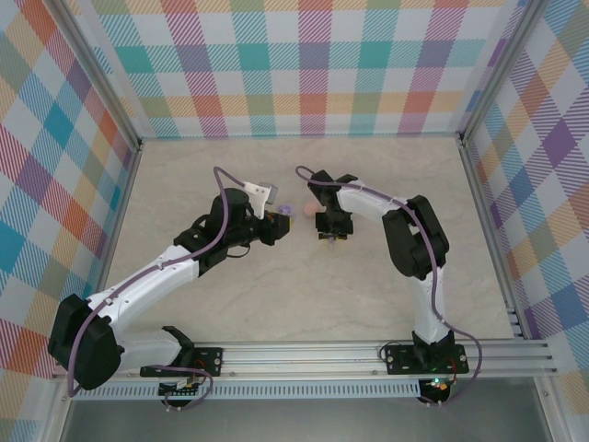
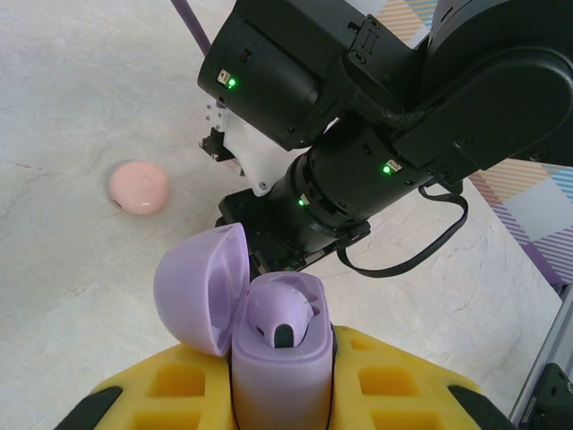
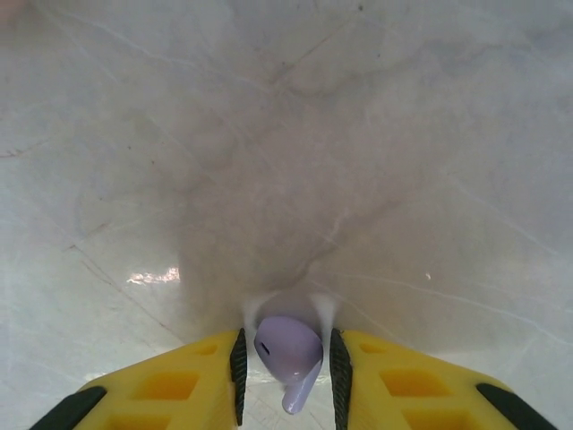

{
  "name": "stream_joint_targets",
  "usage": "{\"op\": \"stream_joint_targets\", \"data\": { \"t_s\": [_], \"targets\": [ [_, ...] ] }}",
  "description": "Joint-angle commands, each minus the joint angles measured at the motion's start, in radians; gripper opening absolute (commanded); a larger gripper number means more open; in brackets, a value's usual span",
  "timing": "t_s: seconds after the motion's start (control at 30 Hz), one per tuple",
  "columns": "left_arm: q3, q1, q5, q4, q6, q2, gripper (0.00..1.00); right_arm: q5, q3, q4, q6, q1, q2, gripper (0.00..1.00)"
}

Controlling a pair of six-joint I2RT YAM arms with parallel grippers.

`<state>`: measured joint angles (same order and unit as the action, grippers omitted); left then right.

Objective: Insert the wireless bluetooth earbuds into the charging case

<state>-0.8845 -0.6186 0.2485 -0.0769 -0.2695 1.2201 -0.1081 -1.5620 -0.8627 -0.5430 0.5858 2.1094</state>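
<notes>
Closest in, on the left wrist view, the left arm's yellow jaws are clamped on the lilac charging case [image 2: 277, 376], holding it upright by its body. Its lid [image 2: 201, 287] is swung open to the left. A rounded lilac piece [image 2: 285, 315] with a dark oval spot sits in the well of the case; I cannot tell for sure whether it is an earbud. Just past the case looms the black wrist of the right arm [image 2: 376, 107], green lights showing on it. Off to the left, well apart from the case, a pink round disc [image 2: 139, 188] lies flat on the pale marbled tabletop [image 2: 72, 296].

On the right wrist view, a lilac earbud [image 3: 288, 354] sits between the black pads [image 3: 239, 372] of the right arm's jaws, stem pointing down toward the camera. The pads stand close at either side of it, but I cannot tell whether they are pinching it or standing just off it.

From above, the two arms meet near the middle of the tabletop, the right arm pointing down just beside the case and the disc.
</notes>
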Motion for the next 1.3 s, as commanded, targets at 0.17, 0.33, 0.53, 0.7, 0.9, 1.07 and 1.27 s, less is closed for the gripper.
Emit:
{"op": "stream_joint_targets", "data": {
  "t_s": [0.17,0.33,0.53,0.7,0.9,1.07,1.27],
  "targets": [
    [0.002,0.010,0.000,0.019,-0.008,-0.023,0.14,-0.013,-0.032,-0.043,-0.033,-0.004,0.039,0.31],
    [0.001,0.010,0.001,0.017,-0.007,-0.026,0.14,-0.027,-0.030,-0.032,-0.051,-0.004,0.047,0.28],
    [-0.005,0.010,0.003,0.018,-0.007,-0.024,0.14,-0.024,-0.028,-0.030,-0.051,-0.004,0.063,0.27],
    [-0.005,0.010,0.004,0.019,-0.008,-0.015,0.15,-0.045,0.006,-0.011,-0.043,-0.004,0.034,0.21],
    [0.008,0.010,0.009,0.020,-0.016,0.000,0.15,-0.072,0.096,0.076,-0.023,-0.004,-0.079,0.19],
    [0.029,0.010,0.017,0.038,-0.036,0.010,0.14,-0.083,0.192,0.160,-0.004,-0.004,-0.204,0.17],
    [0.073,0.010,0.030,0.096,-0.072,0.029,0.14,-0.067,0.282,0.248,0.040,-0.004,-0.364,0.17]
  ]
}}
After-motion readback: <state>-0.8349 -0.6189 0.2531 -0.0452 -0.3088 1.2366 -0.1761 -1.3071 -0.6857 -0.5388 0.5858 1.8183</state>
